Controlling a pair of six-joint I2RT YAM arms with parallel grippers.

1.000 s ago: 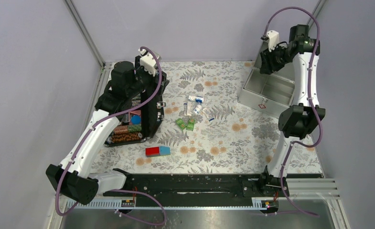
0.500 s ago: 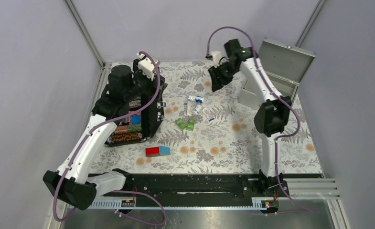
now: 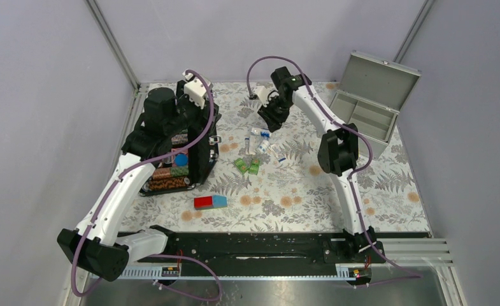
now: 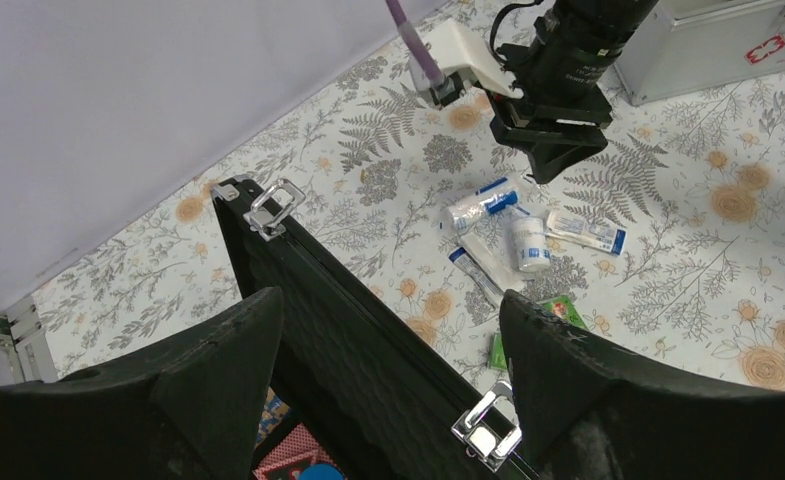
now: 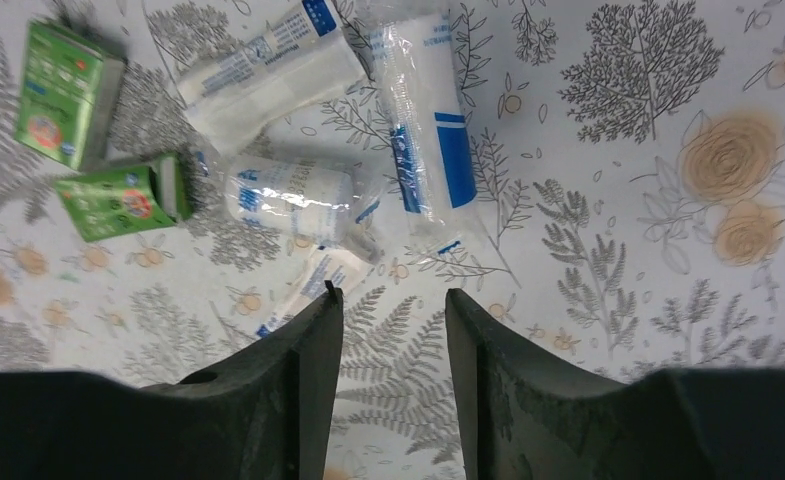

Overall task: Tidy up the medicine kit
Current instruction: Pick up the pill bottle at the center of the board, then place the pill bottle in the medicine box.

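Note:
A silver metal kit box (image 3: pixel 362 118) stands open at the back right, lid up. Loose medicines lie mid-table: white bandage rolls and packets (image 3: pixel 258 140), two green boxes (image 3: pixel 247 166), a red-and-blue box (image 3: pixel 210 202). My right gripper (image 3: pixel 274 118) hangs open and empty just behind this pile. In the right wrist view its gripper (image 5: pixel 393 292) is above a wrapped roll (image 5: pixel 288 195), a blue-striped packet (image 5: pixel 423 130) and the green boxes (image 5: pixel 88 150). My left gripper (image 3: pixel 193 118) is open, and in the left wrist view (image 4: pixel 388 300) it straddles the upright lid of a black case (image 4: pixel 368 350).
The black case (image 3: pixel 183 153) sits at the left and holds coloured boxes. Metal latches (image 4: pixel 276 203) stick out from its lid. A small packet (image 3: pixel 281 159) lies right of the pile. Walls enclose the table at the back and sides.
My right arm has swung left from the silver box to just behind the medicine pile. The silver box's lid now stands in full view. My left arm has barely moved.

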